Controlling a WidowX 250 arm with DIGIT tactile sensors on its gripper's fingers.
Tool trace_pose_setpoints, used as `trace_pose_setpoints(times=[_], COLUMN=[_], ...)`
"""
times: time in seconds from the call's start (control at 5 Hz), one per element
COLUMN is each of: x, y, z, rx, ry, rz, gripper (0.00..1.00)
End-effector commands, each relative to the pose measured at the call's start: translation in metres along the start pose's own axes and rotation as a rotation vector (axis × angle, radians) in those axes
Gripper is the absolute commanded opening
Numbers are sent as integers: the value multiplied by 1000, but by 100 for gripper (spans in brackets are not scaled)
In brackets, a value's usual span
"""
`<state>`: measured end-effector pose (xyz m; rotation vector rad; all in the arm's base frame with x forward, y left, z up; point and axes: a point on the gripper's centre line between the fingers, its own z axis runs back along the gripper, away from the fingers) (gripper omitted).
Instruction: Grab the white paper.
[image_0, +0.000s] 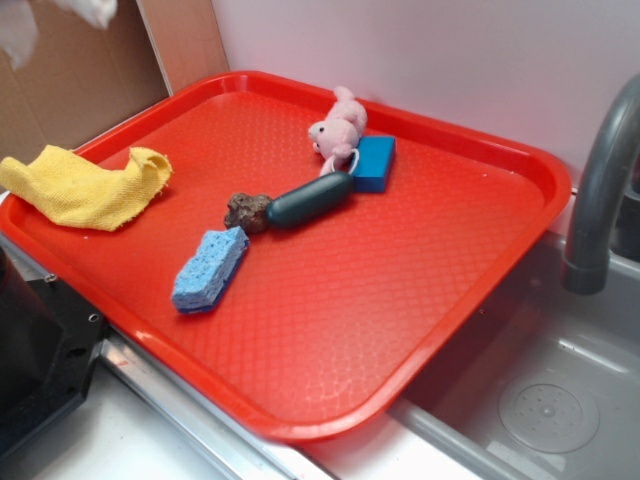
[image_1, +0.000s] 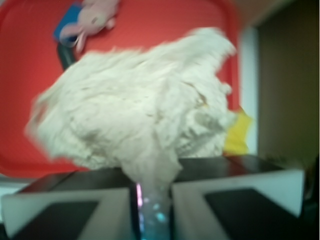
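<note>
The arm is raised high above the tray (image_0: 520, 215), looking down; its fingers (image_1: 152, 200) are nearly closed, pinching the white paper (image_1: 135, 105), which bunches out just beyond them, over the tray's edge, yellow cloth (image_1: 239, 132) beside it

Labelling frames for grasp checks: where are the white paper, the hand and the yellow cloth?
white paper (image_1: 135, 110), wrist view, crumpled middle.
hand (image_1: 152, 200), wrist view, between fingertips.
yellow cloth (image_0: 85, 185), exterior view, middle fold.
</note>
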<state>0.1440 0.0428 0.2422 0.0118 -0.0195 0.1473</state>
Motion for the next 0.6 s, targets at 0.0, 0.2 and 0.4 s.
trace_pose_setpoints(times=[0.0,0.2,0.4], x=[-8,-4,-3], y=[-26,-26,-26], z=[29,24,16], rx=[58,78,96], ry=[-111,-99,-91], rz=[60,68,80], gripper=[0,0,0])
